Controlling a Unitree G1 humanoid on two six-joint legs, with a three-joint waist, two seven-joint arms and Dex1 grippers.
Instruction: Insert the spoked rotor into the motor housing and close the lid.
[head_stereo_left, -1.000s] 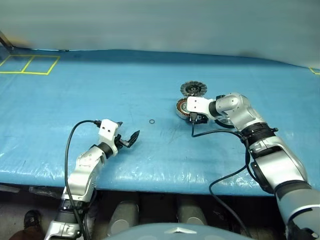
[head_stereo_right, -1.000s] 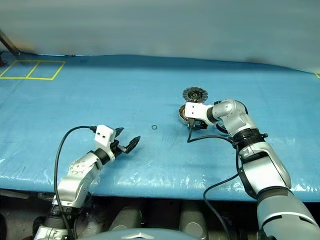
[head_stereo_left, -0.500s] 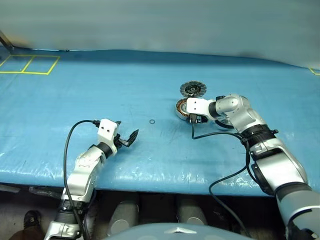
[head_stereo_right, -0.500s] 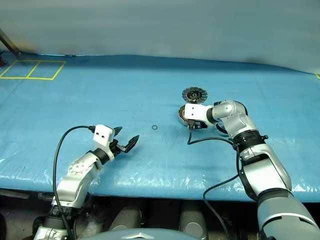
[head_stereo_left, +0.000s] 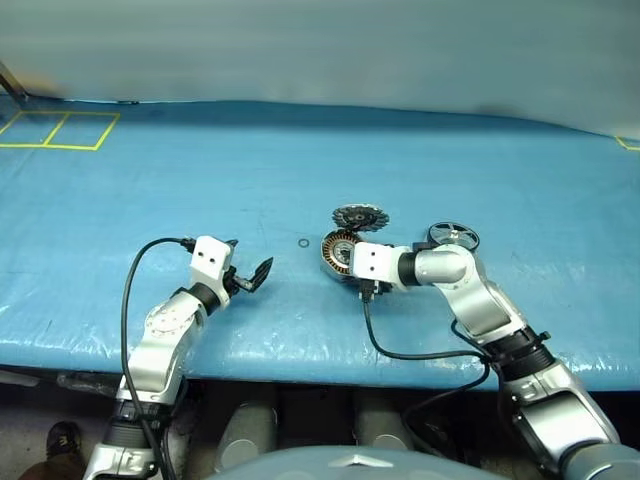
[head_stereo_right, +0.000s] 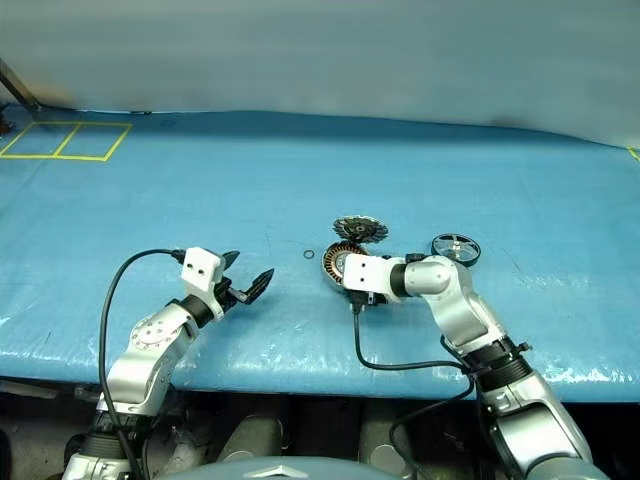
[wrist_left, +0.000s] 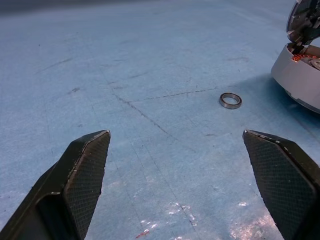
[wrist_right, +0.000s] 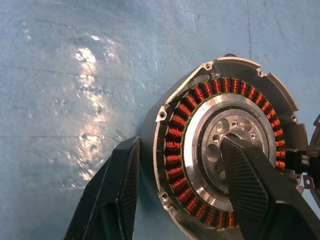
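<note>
Right wrist view: right claw straddles motor housing rim.

housing: copper-red windings, silver hub | table cover: blue | small ring: grey

Right claw at motor housing, lid behind, spoked rotor right, left claw open

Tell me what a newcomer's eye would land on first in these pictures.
First the motor housing, its copper windings bright, gripped at its rim by the right claw near the middle of the blue table. Next the toothed lid leaning just behind it and the spoked rotor lying to its right. The left claw gapes open, facing a small metal ring.
</note>
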